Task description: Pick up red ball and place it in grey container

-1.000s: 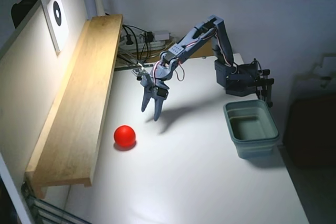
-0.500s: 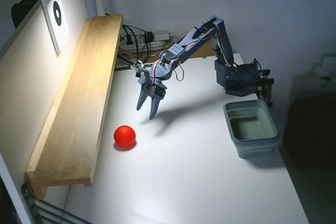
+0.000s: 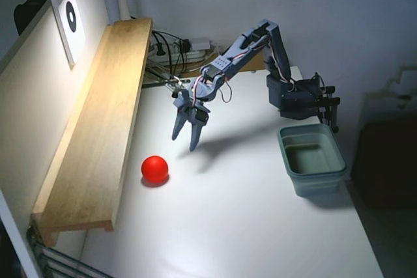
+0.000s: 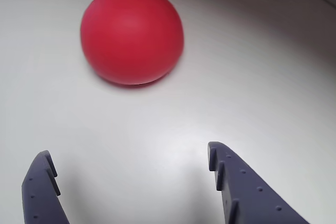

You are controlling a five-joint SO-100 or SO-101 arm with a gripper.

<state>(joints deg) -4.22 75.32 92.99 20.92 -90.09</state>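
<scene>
The blue two-finger hand (image 3: 184, 142) hangs open and empty above the white worktop (image 3: 241, 226), near the small smooth red ball (image 3: 155, 168) resting there, well apart from the grey-green rectangular plastic tub (image 3: 311, 159).

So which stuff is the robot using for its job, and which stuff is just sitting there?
For the job:
red ball
grey container
gripper, open, empty

Just sitting there:
wooden shelf
cables
target picture on the wall
</scene>
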